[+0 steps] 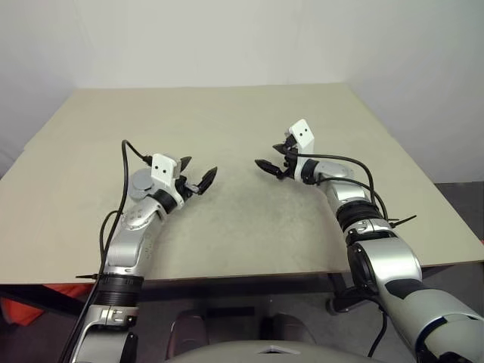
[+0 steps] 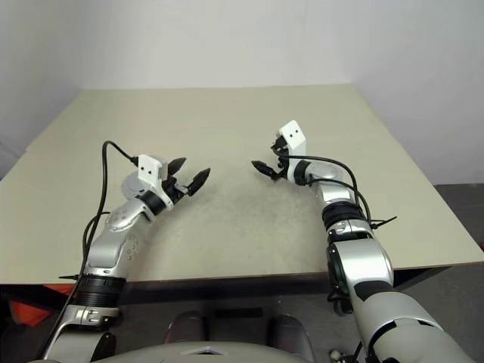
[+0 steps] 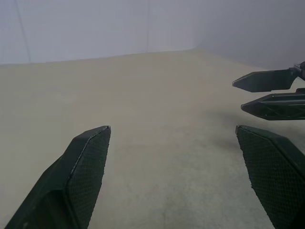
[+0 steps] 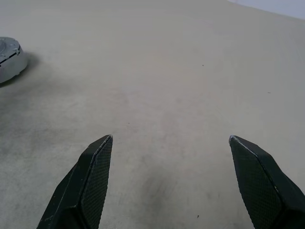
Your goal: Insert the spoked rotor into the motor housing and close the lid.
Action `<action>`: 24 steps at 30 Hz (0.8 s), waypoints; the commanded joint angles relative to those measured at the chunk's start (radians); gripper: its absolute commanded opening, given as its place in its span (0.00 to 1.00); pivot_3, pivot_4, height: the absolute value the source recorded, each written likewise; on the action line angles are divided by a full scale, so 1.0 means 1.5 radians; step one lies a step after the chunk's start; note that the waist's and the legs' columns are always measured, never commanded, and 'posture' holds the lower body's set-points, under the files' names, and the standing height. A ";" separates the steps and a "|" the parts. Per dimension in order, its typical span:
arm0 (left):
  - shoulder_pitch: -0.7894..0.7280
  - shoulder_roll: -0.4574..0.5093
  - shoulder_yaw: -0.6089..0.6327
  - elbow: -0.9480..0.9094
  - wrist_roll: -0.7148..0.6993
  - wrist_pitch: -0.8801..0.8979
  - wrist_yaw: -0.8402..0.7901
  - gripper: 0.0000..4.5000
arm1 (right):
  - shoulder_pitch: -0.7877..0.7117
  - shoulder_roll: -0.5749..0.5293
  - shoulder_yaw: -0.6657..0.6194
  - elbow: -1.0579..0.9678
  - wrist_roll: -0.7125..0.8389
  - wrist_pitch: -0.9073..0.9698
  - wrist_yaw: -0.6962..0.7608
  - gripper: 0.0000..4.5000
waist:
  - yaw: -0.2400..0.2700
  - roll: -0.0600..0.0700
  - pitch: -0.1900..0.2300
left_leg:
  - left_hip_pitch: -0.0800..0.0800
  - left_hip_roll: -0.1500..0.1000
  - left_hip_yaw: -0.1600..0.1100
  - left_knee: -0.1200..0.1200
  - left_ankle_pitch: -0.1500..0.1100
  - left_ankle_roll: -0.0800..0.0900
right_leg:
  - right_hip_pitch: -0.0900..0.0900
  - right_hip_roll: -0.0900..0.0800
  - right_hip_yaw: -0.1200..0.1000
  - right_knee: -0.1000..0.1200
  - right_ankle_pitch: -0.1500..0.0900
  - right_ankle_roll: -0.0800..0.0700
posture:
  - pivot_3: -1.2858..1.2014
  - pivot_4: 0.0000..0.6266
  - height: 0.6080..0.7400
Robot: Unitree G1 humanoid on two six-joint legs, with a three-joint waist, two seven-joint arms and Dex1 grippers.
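A round grey puck with a flat dull-grey top, which looks like the lid [image 1: 138,182], lies on the table by my left wrist, partly hidden behind the hand; the right wrist view shows it [image 4: 7,53] at the picture's edge. Whether the motor housing sits under it I cannot tell. The spoked rotor is out of view. My left gripper [image 1: 198,169] hovers open and empty over the table, to the right of the puck. My right gripper [image 1: 268,155] faces it across a gap, also open and empty, and its fingers [image 3: 267,81] show in the left wrist view.
The beige table [image 1: 242,113] stretches wide beyond both hands to a white wall. Its front edge runs below my forearms, and its right edge slants away at the far right. Cables loop along both arms.
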 commanded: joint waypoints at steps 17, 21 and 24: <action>-0.001 0.003 0.014 -0.022 -0.001 -0.011 0.002 0.99 | -0.024 0.006 -0.010 -0.003 0.007 -0.015 0.025 0.98 | 0.000 0.000 0.000 | 0.000 0.000 0.000 0.000 0.000 0.000 | 0.000 0.000 0.000 0.000 0.000 0.000 | 0.52 0.00 1.00; 0.004 0.006 0.014 -0.031 -0.002 -0.005 0.002 0.99 | -0.023 0.009 -0.009 -0.006 0.007 -0.013 0.029 0.98 | 0.000 0.000 0.000 | 0.000 0.000 0.000 0.000 0.000 0.000 | 0.000 0.000 0.000 0.000 0.000 0.000 | 0.52 0.00 1.00; 0.012 0.006 0.015 -0.033 -0.002 -0.007 0.003 0.99 | -0.023 0.009 -0.010 -0.005 0.006 -0.017 0.023 0.98 | 0.000 0.000 0.000 | 0.000 0.000 0.000 0.000 0.000 0.000 | 0.000 0.000 0.000 0.000 0.000 0.000 | 0.52 0.00 1.00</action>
